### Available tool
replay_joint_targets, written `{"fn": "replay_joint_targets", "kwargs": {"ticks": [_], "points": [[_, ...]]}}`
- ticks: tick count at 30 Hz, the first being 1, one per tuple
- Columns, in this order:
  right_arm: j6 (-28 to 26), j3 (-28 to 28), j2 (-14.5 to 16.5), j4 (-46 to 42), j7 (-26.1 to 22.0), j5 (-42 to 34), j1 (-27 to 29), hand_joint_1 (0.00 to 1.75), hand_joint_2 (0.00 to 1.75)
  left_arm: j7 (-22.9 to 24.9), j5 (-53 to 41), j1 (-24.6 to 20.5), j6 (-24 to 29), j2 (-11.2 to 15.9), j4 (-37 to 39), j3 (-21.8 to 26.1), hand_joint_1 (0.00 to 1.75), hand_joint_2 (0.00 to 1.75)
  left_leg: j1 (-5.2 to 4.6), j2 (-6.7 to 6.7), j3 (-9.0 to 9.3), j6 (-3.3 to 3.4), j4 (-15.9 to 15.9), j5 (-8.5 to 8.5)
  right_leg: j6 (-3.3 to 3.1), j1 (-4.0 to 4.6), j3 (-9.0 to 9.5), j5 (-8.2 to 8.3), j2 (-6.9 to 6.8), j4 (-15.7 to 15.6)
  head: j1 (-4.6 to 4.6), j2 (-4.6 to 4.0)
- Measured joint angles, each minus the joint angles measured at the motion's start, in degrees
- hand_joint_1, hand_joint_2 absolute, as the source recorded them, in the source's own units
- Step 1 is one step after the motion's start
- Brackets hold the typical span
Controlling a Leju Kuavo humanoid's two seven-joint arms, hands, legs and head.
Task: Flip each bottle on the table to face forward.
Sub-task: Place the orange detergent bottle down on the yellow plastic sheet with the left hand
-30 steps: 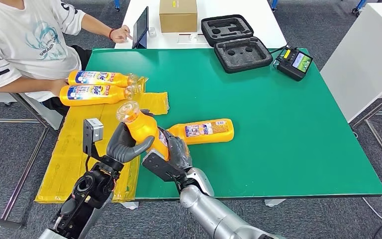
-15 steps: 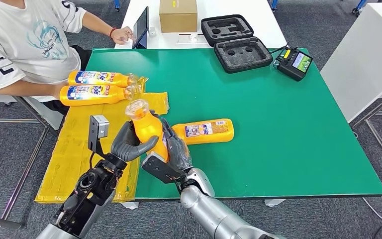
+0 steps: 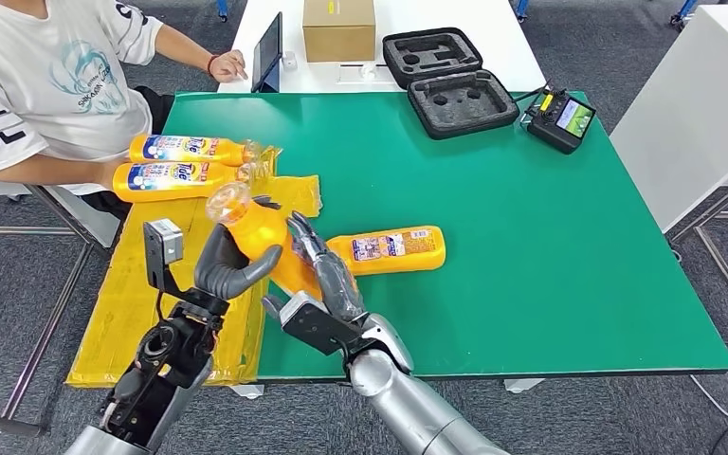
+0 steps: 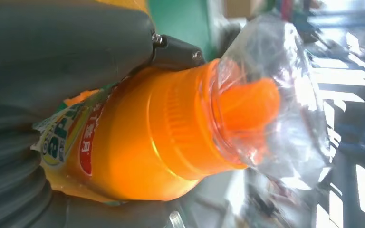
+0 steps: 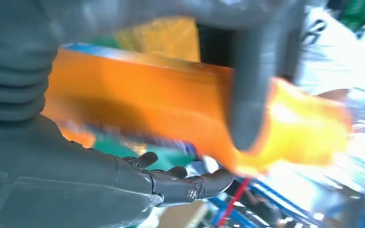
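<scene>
1. An orange plastic bottle with a clear wrapped cap (image 3: 251, 237) is gripped by the left robot hand (image 3: 226, 267), thumb and fingers wrapped round its neck and shoulder, and is held tilted above the near left part of the green counter (image 3: 531, 246).
2. In the left wrist view the orange ribbed cap under clear film (image 4: 228, 114) is seen close up, with a label edge beside the grey thumb.
3. The right robot hand (image 3: 327, 284) is seen with fingers spread and extended alongside the held bottle's lower body; whether it touches the bottle cannot be told.
4. A second orange bottle with a white label (image 3: 389, 249) is lying on its side on the counter, just beyond the right robot hand.
5. Two more orange bottles with blue labels (image 3: 185, 163) are lying side by side at the counter's far left edge, on a yellow plastic sheet (image 3: 142, 294), next to a seated person's forearm (image 3: 52, 169).
</scene>
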Motion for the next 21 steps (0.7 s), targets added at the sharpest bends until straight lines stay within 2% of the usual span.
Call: {"fn": "replay_joint_targets", "kwargs": {"ticks": [8,12,15,21], "points": [[4.65,0.21,-0.43,-6.72,-2.32,-4.37,1.70,0.00,0.00,-2.77,-1.27,0.46,5.10,0.51,-0.02,3.14,1.75,1.75,0.02,0.00,-0.02,-0.02,-0.01,0.03,-0.01,0.02,-0.03,0.00,-0.03,0.01,0.01,0.00],[7.79,0.19,-1.54,-14.65,-2.32,-7.51,4.30,0.00,0.00,-7.63,-6.66,0.78,13.51,1.12,-1.83,8.88,1.75,1.75,0.02,0.01,-0.03,-0.02,0.00,0.02,-0.01,0.02,-0.07,0.00,-0.02,0.01,0.02,0.00],[7.90,0.21,-2.27,-21.28,-2.25,-8.24,5.94,0.00,0.00,-10.33,-12.51,0.38,20.03,1.42,-2.73,13.55,1.75,1.75,0.02,0.02,-0.03,-0.02,0.00,0.02,-0.02,0.02,-0.08,-0.01,-0.02,0.01,0.01,0.00],[4.78,0.56,-3.06,-30.92,-2.21,-8.50,7.63,0.00,0.00,-12.79,-17.79,-0.36,25.17,1.61,-2.99,19.25,1.75,1.75,0.03,0.02,-0.03,-0.02,-0.01,0.02,-0.03,0.01,-0.08,-0.01,-0.01,0.01,0.02,0.00]]}}
